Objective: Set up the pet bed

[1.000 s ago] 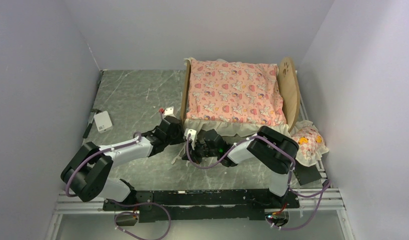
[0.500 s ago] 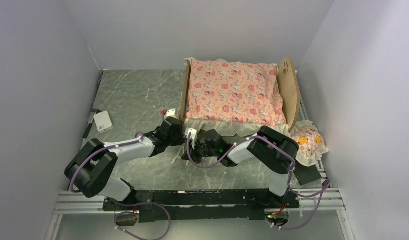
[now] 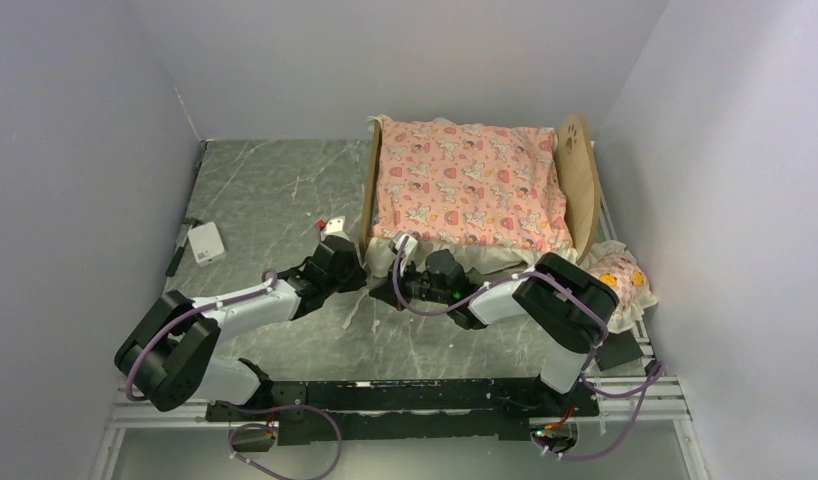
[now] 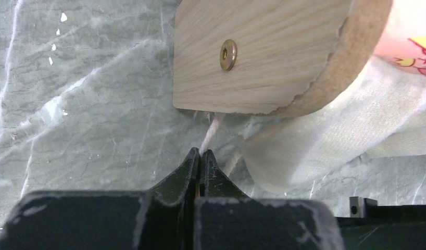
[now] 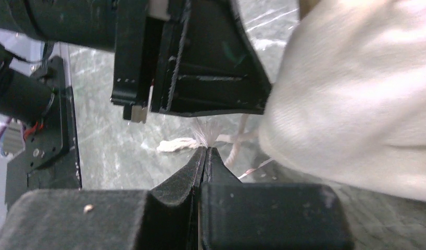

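Top external view: the pet bed (image 3: 578, 190) stands at the far right corner of the worktop with the pink mattress (image 3: 465, 185) on it. The left gripper (image 3: 360, 283) and right gripper (image 3: 383, 293) meet at the near end of its footboard (image 3: 368, 195). Left wrist view: the left gripper's jaws are pressed together on a thin white cord (image 4: 213, 127) that runs under the footboard, beside a cream ruffle (image 4: 315, 140). Right wrist view: the right gripper's jaws pinch a frayed white string (image 5: 177, 144) just beside the ruffle.
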### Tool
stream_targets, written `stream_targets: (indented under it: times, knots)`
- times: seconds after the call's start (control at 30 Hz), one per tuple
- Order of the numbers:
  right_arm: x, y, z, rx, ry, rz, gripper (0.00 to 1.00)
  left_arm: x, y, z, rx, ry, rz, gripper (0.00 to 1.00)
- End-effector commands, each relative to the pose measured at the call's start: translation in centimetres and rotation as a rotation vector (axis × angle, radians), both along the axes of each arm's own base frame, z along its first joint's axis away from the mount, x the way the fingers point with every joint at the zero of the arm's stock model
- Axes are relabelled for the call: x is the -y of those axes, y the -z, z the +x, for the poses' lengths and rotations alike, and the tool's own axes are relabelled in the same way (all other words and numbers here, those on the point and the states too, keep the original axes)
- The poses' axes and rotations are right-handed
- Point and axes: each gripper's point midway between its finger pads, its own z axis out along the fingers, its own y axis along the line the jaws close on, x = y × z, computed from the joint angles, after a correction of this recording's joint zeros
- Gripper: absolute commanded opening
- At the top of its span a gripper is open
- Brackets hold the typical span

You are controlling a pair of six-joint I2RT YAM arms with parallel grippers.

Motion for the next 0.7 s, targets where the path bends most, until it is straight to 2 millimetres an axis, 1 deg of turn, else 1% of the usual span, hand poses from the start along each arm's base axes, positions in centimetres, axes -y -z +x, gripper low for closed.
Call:
stream_targets:
  times: [0.0,0.13,0.33,0.37,0.5,0.67]
  knots:
    - [-0.4,-4.6,2.6,0.004,0.109,0.127,0.00,-0.5,-0.2,-0.2,0.009,0.000,0.003,0.00]
    - [-0.3,-4.2,4.6,-0.031,0.197,0.090,0.00,-0.6,-0.2,-0.3,0.003,-0.002,-0.007,0.00]
    - [-0.1,-3.8,6.5,-0.058,0.280,0.078,0.00,-0.4,-0.2,-0.6,-0.006,0.007,-0.022,0.00]
    - [0.0,-3.3,6.7,-0.070,0.289,0.057,0.00,-0.4,-0.2,-0.7,-0.008,0.008,-0.026,0.00]
    - [-0.2,-2.6,7.5,-0.080,0.311,0.013,0.00,-0.5,-0.5,-0.9,-0.009,0.005,-0.032,0.00]
    - [-0.3,-0.8,7.4,-0.104,0.301,-0.040,0.00,-0.8,-1.4,-0.9,0.008,-0.010,-0.038,0.00]
